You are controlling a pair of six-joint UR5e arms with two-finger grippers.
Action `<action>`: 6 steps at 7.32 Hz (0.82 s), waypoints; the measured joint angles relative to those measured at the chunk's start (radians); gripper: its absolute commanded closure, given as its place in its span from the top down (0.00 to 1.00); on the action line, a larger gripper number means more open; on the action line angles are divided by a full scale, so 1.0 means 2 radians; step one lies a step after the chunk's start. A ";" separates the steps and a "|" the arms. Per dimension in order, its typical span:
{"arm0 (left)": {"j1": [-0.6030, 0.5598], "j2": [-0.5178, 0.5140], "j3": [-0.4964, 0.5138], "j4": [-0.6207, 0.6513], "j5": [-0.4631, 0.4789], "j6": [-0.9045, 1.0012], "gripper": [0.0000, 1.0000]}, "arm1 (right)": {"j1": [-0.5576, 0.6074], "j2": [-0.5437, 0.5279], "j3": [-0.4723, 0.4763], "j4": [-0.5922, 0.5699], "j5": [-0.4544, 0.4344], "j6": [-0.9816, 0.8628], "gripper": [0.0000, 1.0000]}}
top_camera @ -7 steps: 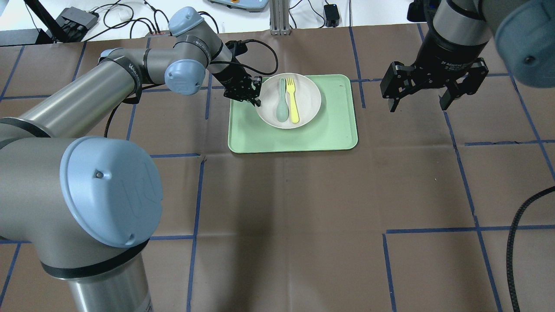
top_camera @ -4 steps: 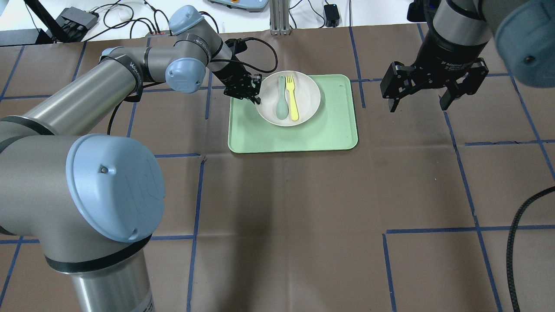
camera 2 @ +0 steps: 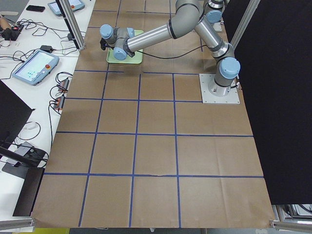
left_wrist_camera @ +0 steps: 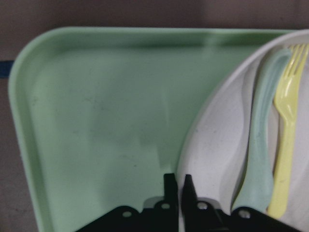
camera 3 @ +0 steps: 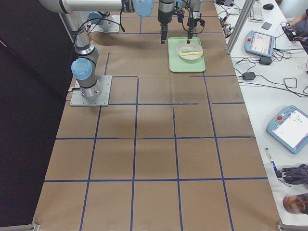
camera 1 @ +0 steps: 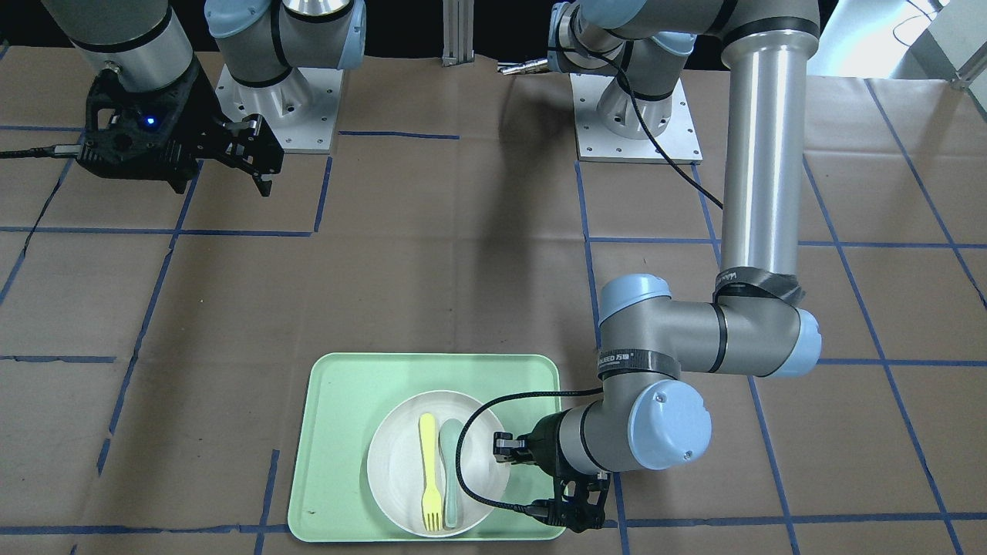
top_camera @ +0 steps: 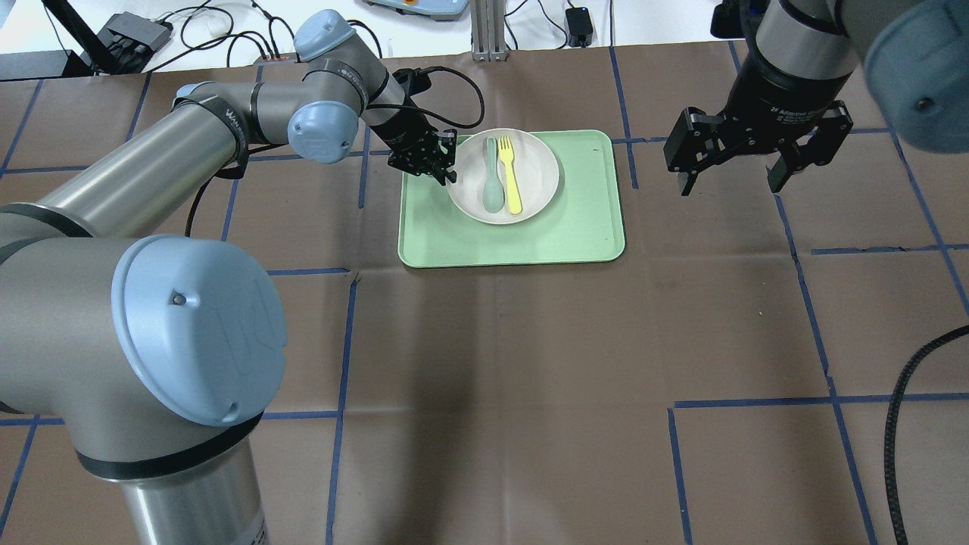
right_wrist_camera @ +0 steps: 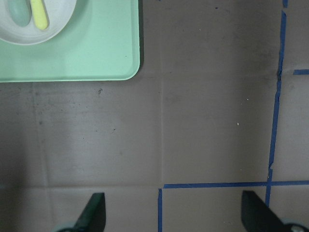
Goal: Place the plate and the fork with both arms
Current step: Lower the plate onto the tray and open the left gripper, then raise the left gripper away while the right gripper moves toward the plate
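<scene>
The off-white plate lies on the mint-green tray, in its far left part. The pale-yellow fork lies in the plate next to a grey-green spoon. My left gripper is opening at the plate's left rim; in the left wrist view its jaws are slightly parted at the rim of the plate, with the fork to the right. My right gripper hangs open and empty above the table, right of the tray. In the front view the left gripper is at the right edge of the plate.
Brown paper with blue tape lines covers the table. Cables, boxes and a pendant lie along the far edge. A black cable hangs at the near right. The right wrist view shows the tray's corner and bare paper below.
The plate and my left gripper shifted very slightly toward the far side, then back a little. The right arm has not moved.
</scene>
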 measured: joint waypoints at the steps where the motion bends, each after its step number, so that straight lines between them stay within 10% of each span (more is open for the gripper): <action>1: -0.001 0.008 -0.003 -0.007 0.000 0.000 0.68 | 0.000 0.000 0.000 0.000 0.000 0.000 1.00; 2: -0.003 0.026 -0.005 -0.024 0.002 -0.002 1.00 | 0.000 0.000 0.000 0.000 0.000 0.000 1.00; 6: -0.028 0.181 -0.006 -0.209 0.115 -0.018 1.00 | 0.000 0.000 -0.002 -0.001 0.000 0.000 1.00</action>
